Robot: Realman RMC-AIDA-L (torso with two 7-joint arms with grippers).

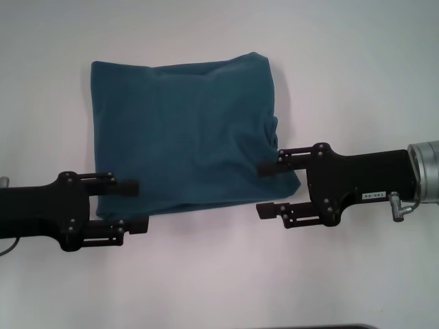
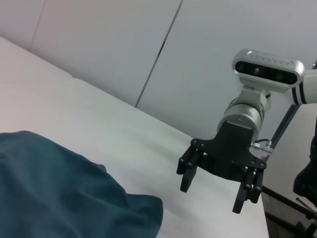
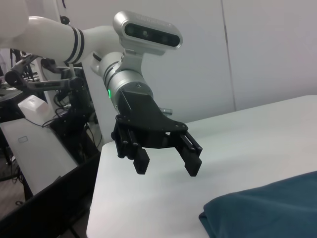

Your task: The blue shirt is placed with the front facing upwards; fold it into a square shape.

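Teal blue shirt (image 1: pixel 185 133) lies folded square; left tool (image 1: pixel 132 205) and right tool (image 1: pixel 269 188) gape wide, empty.

— What stands under everything here?
— A white table (image 1: pixel 206 274), with a plain and smooth top.
— And behind it?
— In the wrist views, a pale wall of flat panels (image 2: pixel 99 44) with one thin dark seam between them.
— Is something beside the table?
— Yes, a black frame (image 3: pixel 69 99) with cables, and a small white box (image 3: pixel 32 106) on a grey surface. More I cannot tell.
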